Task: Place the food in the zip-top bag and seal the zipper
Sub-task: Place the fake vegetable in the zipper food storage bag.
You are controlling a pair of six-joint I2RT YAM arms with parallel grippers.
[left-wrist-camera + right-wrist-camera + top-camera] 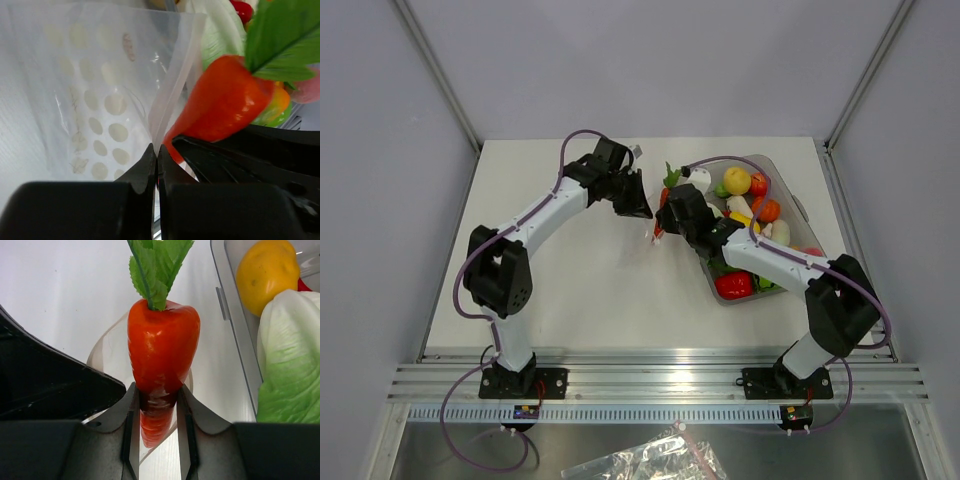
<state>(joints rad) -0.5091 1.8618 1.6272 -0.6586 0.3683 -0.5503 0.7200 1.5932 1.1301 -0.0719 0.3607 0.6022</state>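
Observation:
The left gripper (156, 152) is shut on the edge of the zip-top bag (95, 100), a clear sheet with pale dots held up off the table. The whitish zipper (176, 82) runs up from the jaws. Just to its right hangs the food in hand, a red-orange carrot (162, 340) with a green top, and my right gripper (157, 407) is shut on its narrow lower part. The bag's clear rim curves round behind the carrot's tip; whether the tip is inside I cannot tell. From above, the two grippers (642, 205) (665, 222) meet mid-table beside the carrot (663, 198).
A grey tray (798, 215) at the right holds several toy foods, among them a yellow lemon (265, 270), green lettuce (290, 360) and a red pepper (733, 285). A crumpled clear bag (650, 462) lies below the table's near rail.

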